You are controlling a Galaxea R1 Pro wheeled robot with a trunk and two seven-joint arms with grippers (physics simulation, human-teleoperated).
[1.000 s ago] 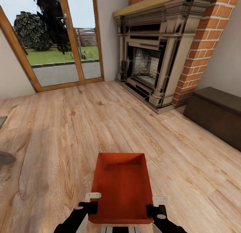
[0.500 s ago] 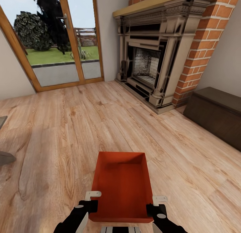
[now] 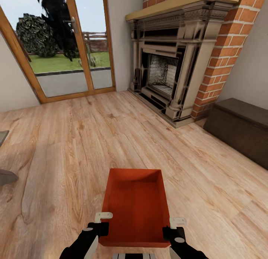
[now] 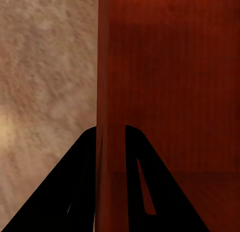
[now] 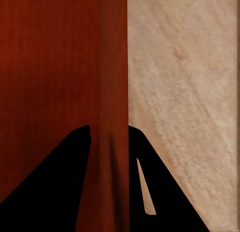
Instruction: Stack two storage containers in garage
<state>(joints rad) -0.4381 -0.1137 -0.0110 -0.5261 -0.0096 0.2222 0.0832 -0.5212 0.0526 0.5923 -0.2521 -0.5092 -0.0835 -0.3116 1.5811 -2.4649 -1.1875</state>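
One orange-red storage container (image 3: 136,207) is held low in front of me over the light wood-plank floor of the living room. My left gripper (image 3: 100,223) is shut on its left wall, and in the left wrist view the two black fingers (image 4: 75,192) straddle that thin wall (image 4: 102,92). My right gripper (image 3: 172,228) is shut on the right wall, whose edge (image 5: 112,92) runs between the dark fingers (image 5: 165,192) in the right wrist view. The container is empty, with its open top facing up.
A brick fireplace (image 3: 175,62) stands ahead on the right, and a dark brown chest (image 3: 238,129) sits against the right wall. Glass doors (image 3: 63,43) with wooden frames are at the far left. A grey furniture edge (image 3: 4,155) pokes in at the left.
The view has shifted very slightly, so the chest and fireplace sit a little lower in the picture. The container and both grippers keep the same hold.
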